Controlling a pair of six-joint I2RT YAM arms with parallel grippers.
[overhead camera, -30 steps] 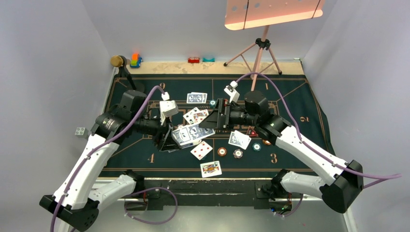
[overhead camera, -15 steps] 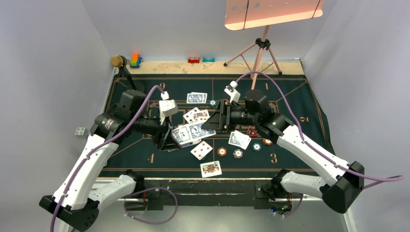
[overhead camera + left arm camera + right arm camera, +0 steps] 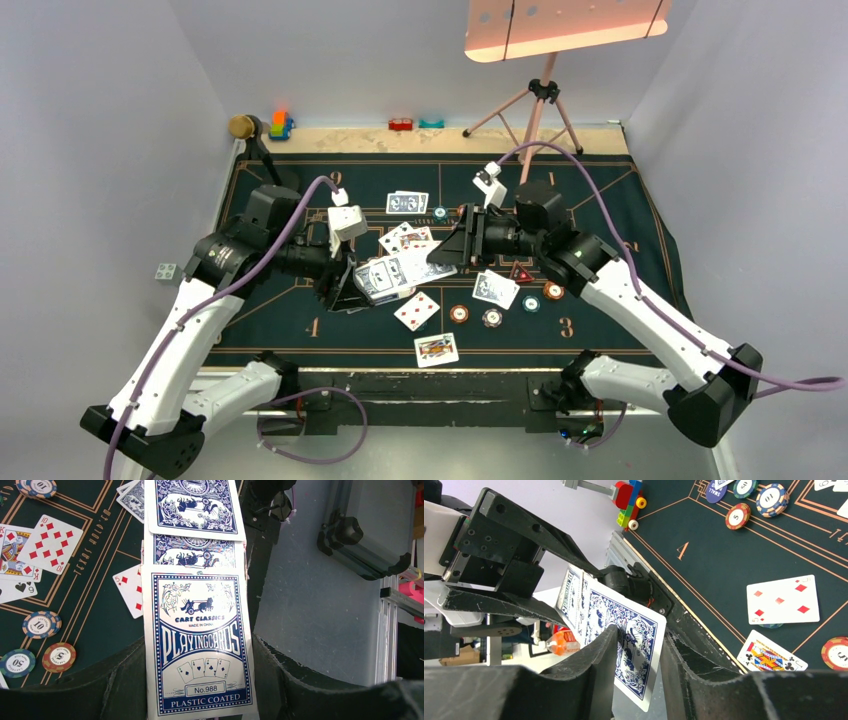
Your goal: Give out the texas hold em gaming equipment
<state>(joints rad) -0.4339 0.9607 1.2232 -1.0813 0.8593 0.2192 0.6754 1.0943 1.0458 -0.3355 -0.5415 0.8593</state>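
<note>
Holds the deck (image 3: 199, 630) raised above the felt mat (image 3: 280, 310) in the left gripper (image 3: 200, 685), jaws closed tight on its long edges. Offers it that way, by the look of it, for drawing one card off the top without dragging the rest. Shows a few blue backs slid out past the far end of the deck in the left wrist view.

Meets the deck from its right side with the right gripper (image 3: 640, 630), one finger on either side of the top card (image 3: 634, 655), that card jutting from the deck's end straight into the gap. Cannot tell from the right wrist view about pressure: pads possibly pinching the card already, possibly only bracketing it, jaws neither wide nor fully closed.

Leaves the rest of the equipment flat on the mat around the deck: a five of diamonds (image 3: 417, 311) face up just near-right of the deck; a court card (image 3: 436, 348) nearer again; four chips (image 3: 492, 318) in a row right of the deck; more face-up cards just beyond it.

Judged as mid-deal: firm pinch on a single card first, then a clean pull away from the deck; main risk, two cards leaving together.
</note>
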